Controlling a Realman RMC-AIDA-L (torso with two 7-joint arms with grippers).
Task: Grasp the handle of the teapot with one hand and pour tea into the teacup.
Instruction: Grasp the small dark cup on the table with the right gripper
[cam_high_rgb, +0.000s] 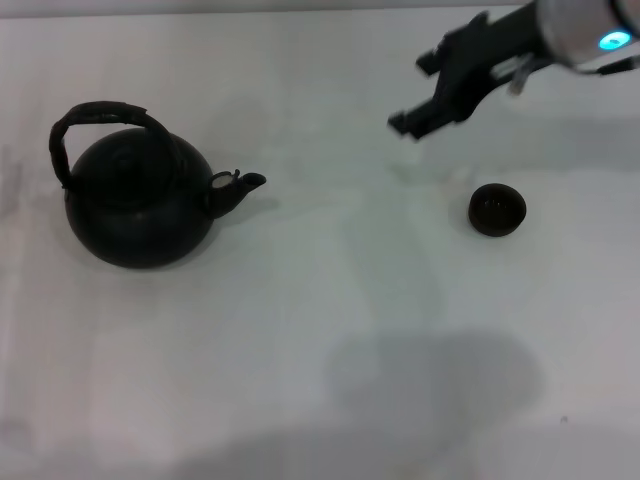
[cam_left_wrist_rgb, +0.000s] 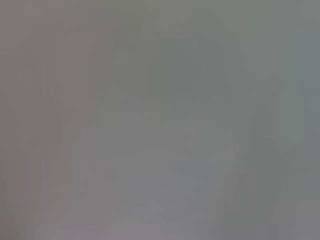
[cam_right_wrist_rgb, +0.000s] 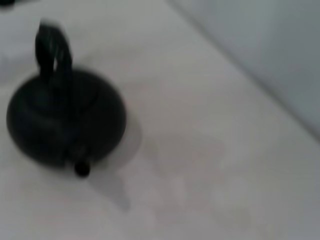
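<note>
The teapot (cam_high_rgb: 135, 205) is sitting untouched on the white table (cam_high_rgb: 320, 340); the teacup (cam_high_rgb: 497, 209) is waiting well off its spout side; the right gripper (cam_high_rgb: 420, 95), fingers apart and empty, is hovering beyond the cup; grasping the handle (cam_high_rgb: 98, 115) and pouring are both still remaining.

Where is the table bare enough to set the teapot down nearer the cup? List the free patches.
Free: the wide stretch of table between the teapot spout and the teacup, and the whole near strip in front of both. Crowded: the far right, where the right gripper, jaws open, hangs just behind the teacup.
</note>
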